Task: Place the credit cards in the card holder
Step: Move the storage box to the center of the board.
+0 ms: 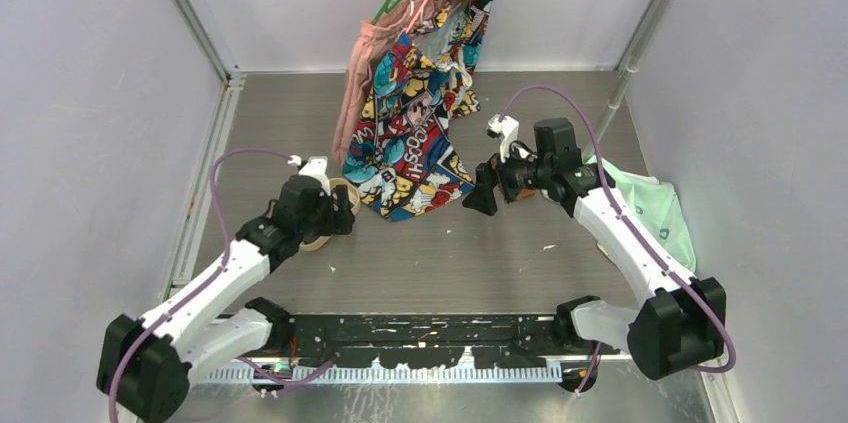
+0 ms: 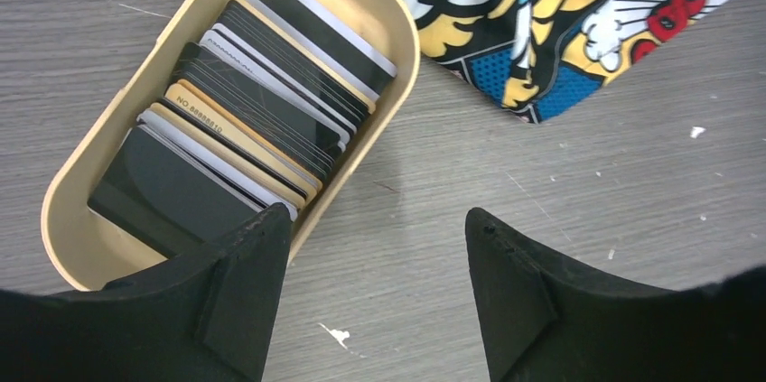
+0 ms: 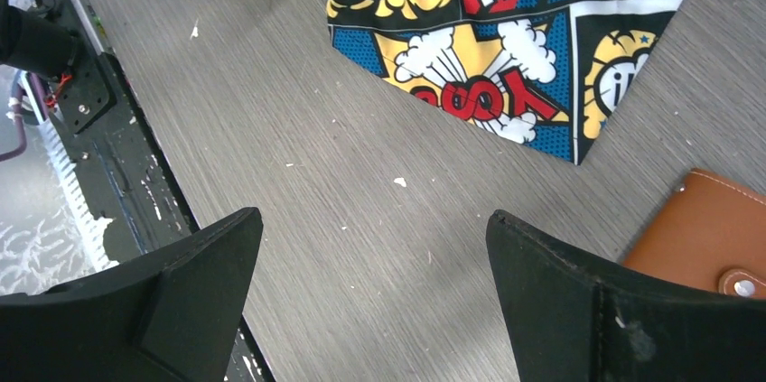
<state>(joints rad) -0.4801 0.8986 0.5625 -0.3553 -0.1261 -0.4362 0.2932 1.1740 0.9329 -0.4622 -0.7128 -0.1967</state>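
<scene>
Left wrist view: black, grey-striped and yellow plastic credit cards [image 2: 244,120] stand packed in an oval light-wood tray [image 2: 63,219] — the left gripper [image 2: 375,219] hovers over its end, jaws spread, empty. The right gripper [image 3: 375,219], jaws wide apart, hangs beside the tan-brown leather card holder [image 3: 705,228] — on the table, snap button up.

Under my left hand, a gold card [image 2: 217,120] reads "NO 8888…", the rest unclear; the garment [image 3: 506,48] shows "Hi!" upside down.

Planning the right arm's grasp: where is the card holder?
Right wrist view, lower right: the card holder lies on the table near the comic-print garment.
</scene>
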